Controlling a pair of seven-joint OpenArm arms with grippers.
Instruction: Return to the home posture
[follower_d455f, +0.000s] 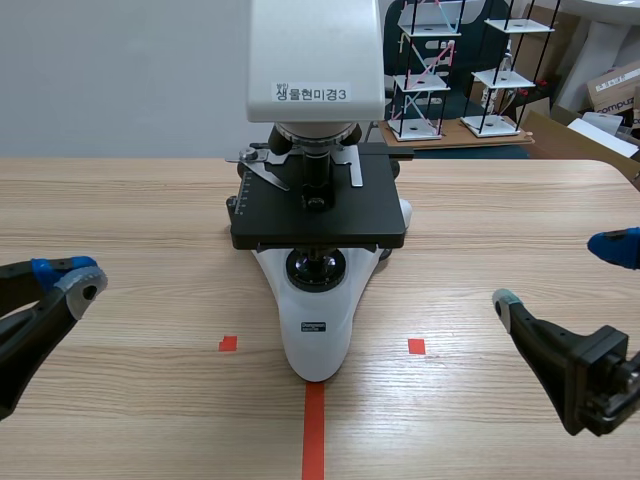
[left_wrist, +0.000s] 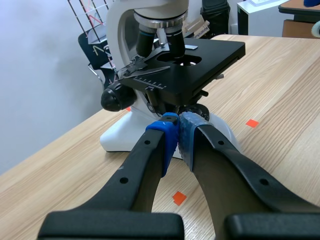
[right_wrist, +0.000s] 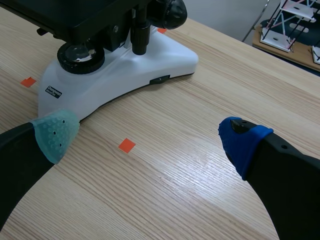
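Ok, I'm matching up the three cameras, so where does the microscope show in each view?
Scene view: the microscope stands in the middle of the table.
Left wrist view: it rises directly ahead of the shut left pincer.
Right wrist view: its white base lies ahead of the open right pincer.
Shared landmark: the black stage, seen in all three.

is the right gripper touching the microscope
Apart. The scene view shows bare table between the open right gripper and the microscope.
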